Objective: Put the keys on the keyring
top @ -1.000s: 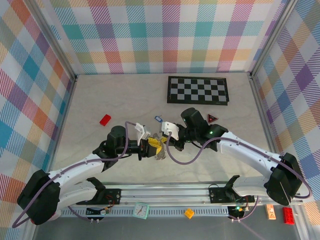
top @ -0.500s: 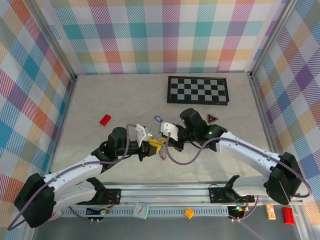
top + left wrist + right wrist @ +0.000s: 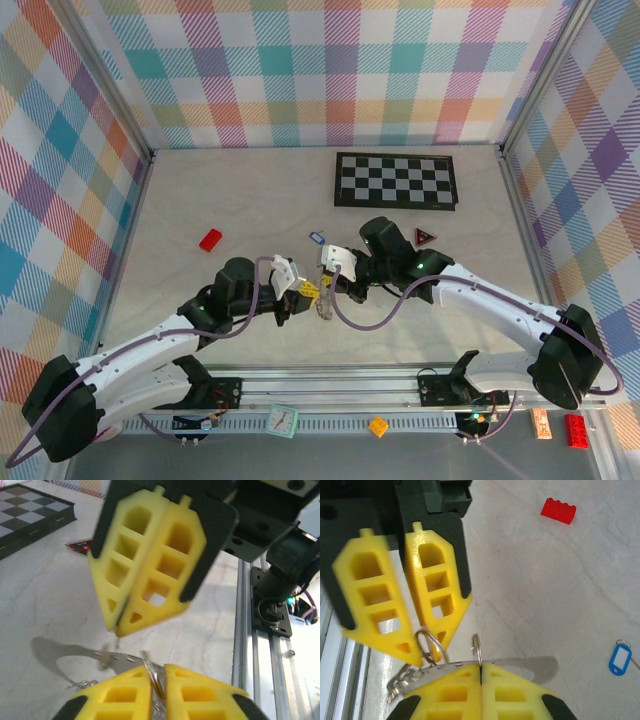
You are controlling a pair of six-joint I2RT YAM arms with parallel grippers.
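top external: left gripper (image 3: 309, 291) points rightward

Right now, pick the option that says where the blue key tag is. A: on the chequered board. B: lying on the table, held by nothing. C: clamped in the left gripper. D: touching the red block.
B: the blue key tag lies loose on the table, clear of the right gripper.
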